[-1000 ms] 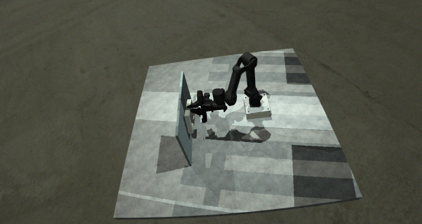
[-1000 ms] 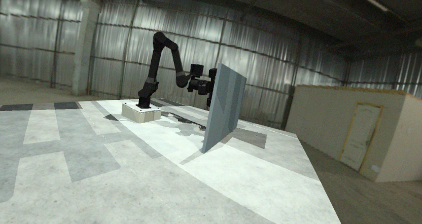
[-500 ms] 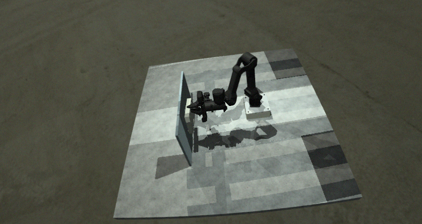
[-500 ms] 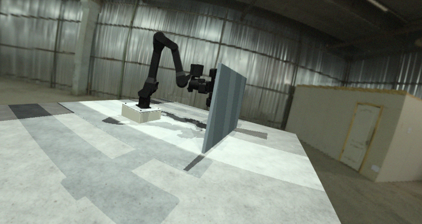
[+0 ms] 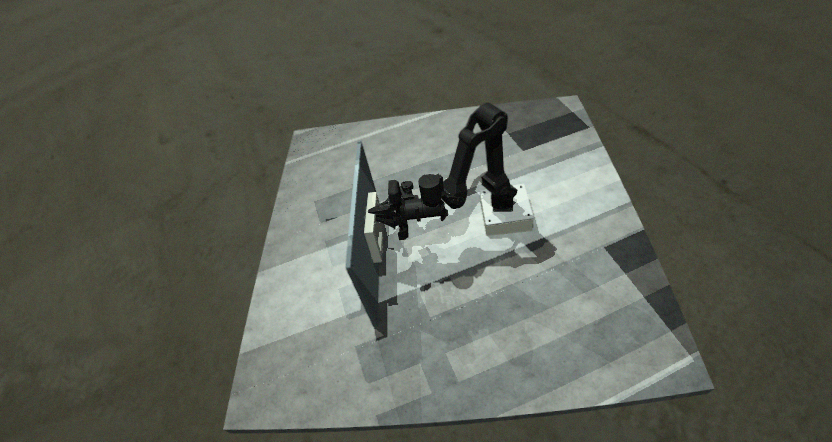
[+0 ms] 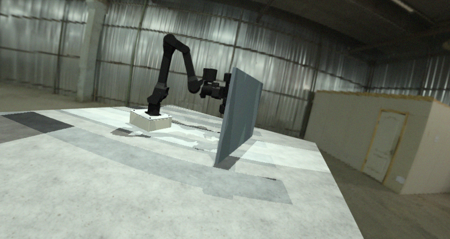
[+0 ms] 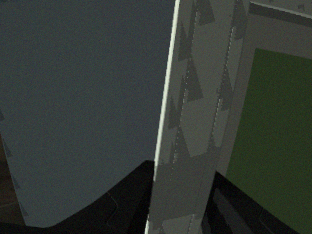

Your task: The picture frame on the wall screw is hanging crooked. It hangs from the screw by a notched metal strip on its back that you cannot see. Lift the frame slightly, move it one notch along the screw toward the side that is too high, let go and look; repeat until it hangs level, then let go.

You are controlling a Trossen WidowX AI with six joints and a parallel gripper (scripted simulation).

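Note:
The pale picture frame (image 5: pixel 369 224) (image 7: pixel 200 75) is at the front of the upright blue-grey wall panel (image 5: pixel 363 270) (image 6: pixel 242 111) (image 7: pixel 85 90). Its green picture (image 7: pixel 275 125) shows at the right of the wrist view. There the frame's side bar leans a little to the right at the top, and the picture's top edge slopes down to the right. I cannot tell from this whether the frame is level. My gripper (image 5: pixel 374 214) (image 7: pixel 178 173) is shut on this side bar, one finger on each side. The screw and the notched strip are hidden. The panel hides the frame in the exterior view.
The arm's pale base block (image 5: pixel 509 225) (image 6: pixel 151 123) stands on the patterned table top (image 5: pixel 523 393) (image 6: pixel 125 206), on the frame's side of the panel. Patchy shadows and bright patches lie across the table top and the frame.

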